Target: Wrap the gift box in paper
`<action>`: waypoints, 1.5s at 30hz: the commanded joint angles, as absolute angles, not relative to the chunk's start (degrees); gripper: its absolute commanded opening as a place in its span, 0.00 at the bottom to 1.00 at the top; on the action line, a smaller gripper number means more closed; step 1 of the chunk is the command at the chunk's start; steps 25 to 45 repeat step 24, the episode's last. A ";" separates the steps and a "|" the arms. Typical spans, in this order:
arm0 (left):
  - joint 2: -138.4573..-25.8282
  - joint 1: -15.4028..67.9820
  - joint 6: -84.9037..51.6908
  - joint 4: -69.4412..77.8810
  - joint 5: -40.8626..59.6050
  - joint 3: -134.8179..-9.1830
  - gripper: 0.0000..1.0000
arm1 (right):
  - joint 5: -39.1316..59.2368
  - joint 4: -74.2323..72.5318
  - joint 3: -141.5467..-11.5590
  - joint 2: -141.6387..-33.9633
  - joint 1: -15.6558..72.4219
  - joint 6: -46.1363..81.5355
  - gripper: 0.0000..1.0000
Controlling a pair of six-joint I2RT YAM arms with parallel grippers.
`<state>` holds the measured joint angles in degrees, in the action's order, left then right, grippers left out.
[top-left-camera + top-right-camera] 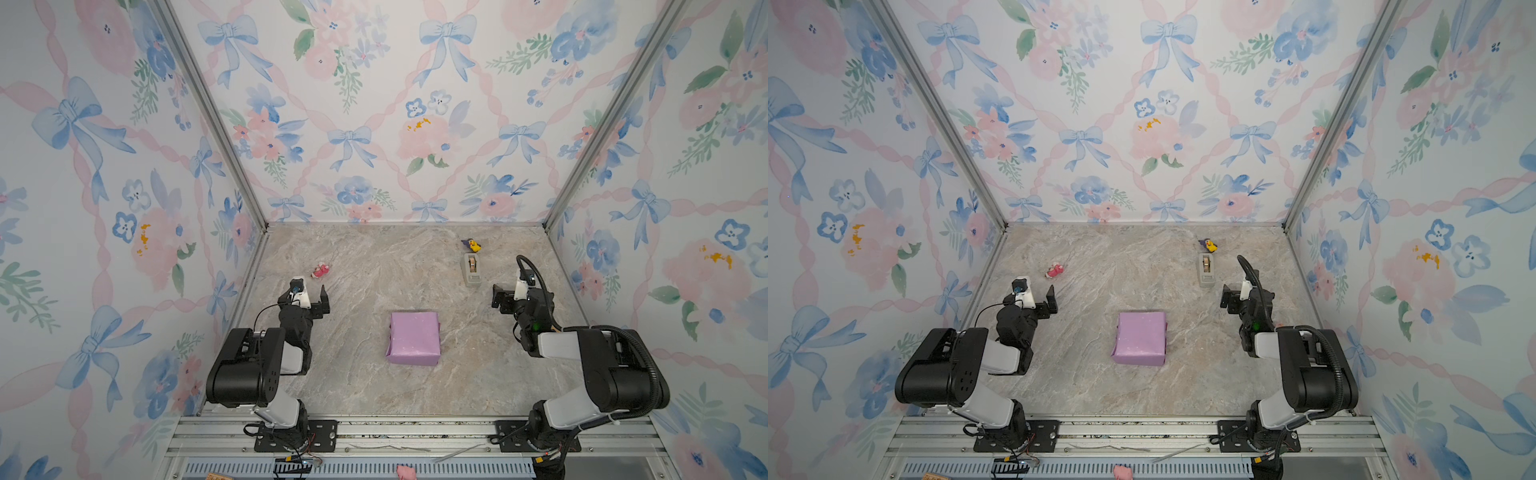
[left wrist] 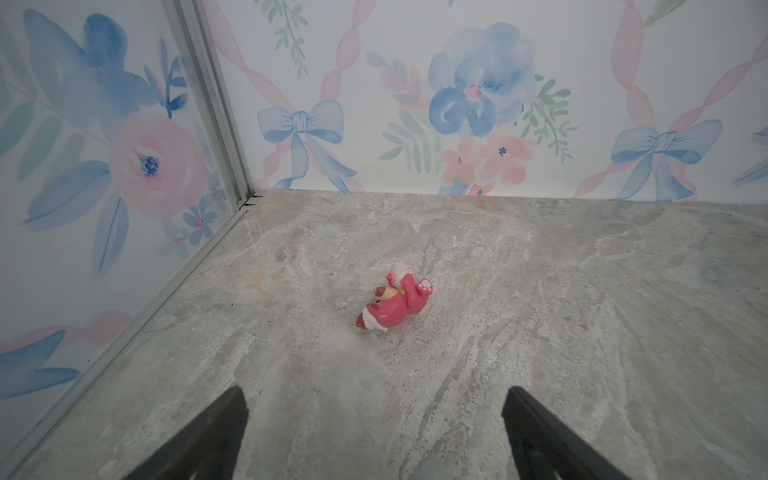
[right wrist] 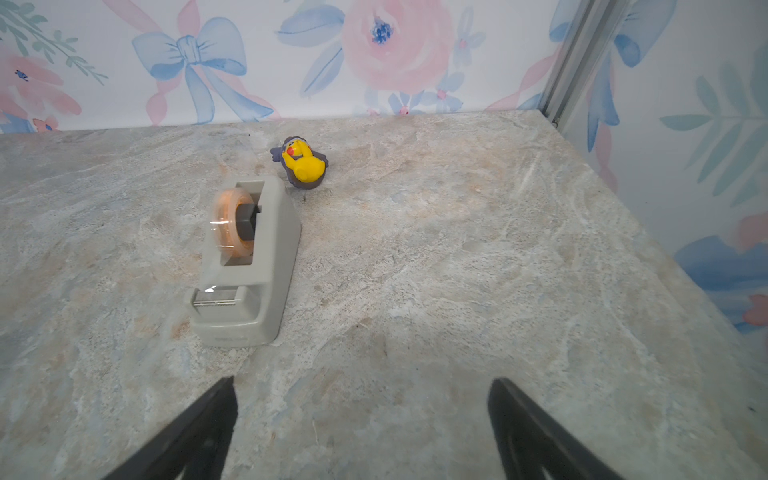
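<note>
- Floral wallpaper [image 1: 374, 104] w/ blue bows covers three walls; marble-look desk [image 1: 365, 390] below.
- Paper [image 1: 414, 337], lilac side out w/ white specks, is wrapped round a low square shape at desk centre, between the two arms; box is hidden under it.
- L gripper [image 2: 376, 399]: jaws wide apart, nothing between them, well left of paper, facing a pink toy [image 2: 395, 301] lying on the desk.
- R gripper [image 3: 365, 386]: jaws wide apart, nothing between them, well right of paper, near a grey tape dispenser [image 3: 245, 266].
- Yellow toy [image 3: 302, 164] lies just behind tape dispenser, toward back wall.
</note>
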<state>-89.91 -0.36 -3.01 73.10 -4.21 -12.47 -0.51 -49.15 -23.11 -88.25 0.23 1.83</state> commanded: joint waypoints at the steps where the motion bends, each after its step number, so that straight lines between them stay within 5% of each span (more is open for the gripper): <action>1: -90.13 0.14 -3.30 73.50 -5.17 -11.81 0.98 | -1.15 -51.33 -22.54 -88.59 0.49 0.86 0.96; 45: -89.91 0.88 -2.52 72.27 -5.55 -12.50 0.98 | -1.05 -51.42 -22.60 -88.59 0.46 0.87 0.96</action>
